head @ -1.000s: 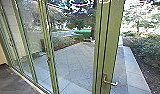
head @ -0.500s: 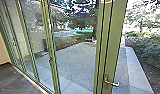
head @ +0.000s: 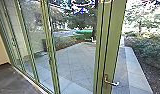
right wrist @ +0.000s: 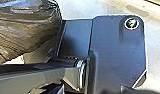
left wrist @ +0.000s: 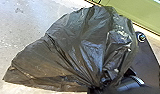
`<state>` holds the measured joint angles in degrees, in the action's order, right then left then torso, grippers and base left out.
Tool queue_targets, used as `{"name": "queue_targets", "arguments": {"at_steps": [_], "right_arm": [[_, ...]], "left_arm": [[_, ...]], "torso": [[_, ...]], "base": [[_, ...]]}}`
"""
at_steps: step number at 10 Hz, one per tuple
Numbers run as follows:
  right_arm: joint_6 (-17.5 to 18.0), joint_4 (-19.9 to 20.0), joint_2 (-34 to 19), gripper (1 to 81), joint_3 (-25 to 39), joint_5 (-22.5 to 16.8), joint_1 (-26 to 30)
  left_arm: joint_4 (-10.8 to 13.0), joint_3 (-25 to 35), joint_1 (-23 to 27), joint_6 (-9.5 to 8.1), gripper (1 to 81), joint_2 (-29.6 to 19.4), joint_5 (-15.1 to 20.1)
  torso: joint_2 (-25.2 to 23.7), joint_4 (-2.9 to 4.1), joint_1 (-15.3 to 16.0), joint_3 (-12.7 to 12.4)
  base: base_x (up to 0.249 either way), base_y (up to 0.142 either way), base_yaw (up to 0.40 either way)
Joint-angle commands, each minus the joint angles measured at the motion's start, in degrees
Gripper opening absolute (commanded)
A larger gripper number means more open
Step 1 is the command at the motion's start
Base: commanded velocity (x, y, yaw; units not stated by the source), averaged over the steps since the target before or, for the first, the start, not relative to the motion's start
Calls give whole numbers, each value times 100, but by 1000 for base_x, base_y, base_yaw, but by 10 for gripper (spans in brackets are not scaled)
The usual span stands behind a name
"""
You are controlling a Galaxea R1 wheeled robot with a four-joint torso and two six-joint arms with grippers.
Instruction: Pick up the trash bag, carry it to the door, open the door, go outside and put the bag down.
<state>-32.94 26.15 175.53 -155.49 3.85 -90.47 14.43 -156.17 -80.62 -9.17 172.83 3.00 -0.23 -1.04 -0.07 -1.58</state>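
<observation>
You have the bag (left wrist: 78,47) by its gathered neck, pinched in your left gripper (left wrist: 93,89); it hangs bulging beside the base (left wrist: 149,62), near a corner with a round fitting, and its dark plastic hides what is inside. You cannot tell from here whether your right gripper is spread or pressed together. Ahead of you are the door's green frame (head: 114,37), its handle (head: 111,83) and the paved yard (head: 73,60).

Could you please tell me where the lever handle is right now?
In the head view, the lever handle is low and right of centre, mounted on the wide green upright, with paving seen on either side of that upright.
</observation>
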Motion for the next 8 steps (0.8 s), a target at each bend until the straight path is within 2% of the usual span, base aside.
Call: {"name": "queue_targets", "arguments": {"at_steps": [1, 4, 6, 8], "right_arm": [[-28, -31, 37, 811, 20, -376, 270], [-55, -31, -95, 811, 257, -227, 200], [-46, -22, -701, 811, 1303, -218, 199], [-28, 22, -1290, 811, 2208, -218, 182]], "left_arm": [[-20, -1, 446, -24, 10, -46, 289], [-37, 77, 446, -32, 10, -142, 351], [-46, 421, 437, -32, 10, -371, 359], [-46, 1089, 428, -50, 10, -802, 359]], "torso": [[0, 0, 7, 0], [0, 0, 7, 0], [0, 0, 7, 0], [0, 0, 7, 0]], "base": [[0, 0, 0], [0, 0, 0], [0, 0, 0], [0, 0, 0]]}}
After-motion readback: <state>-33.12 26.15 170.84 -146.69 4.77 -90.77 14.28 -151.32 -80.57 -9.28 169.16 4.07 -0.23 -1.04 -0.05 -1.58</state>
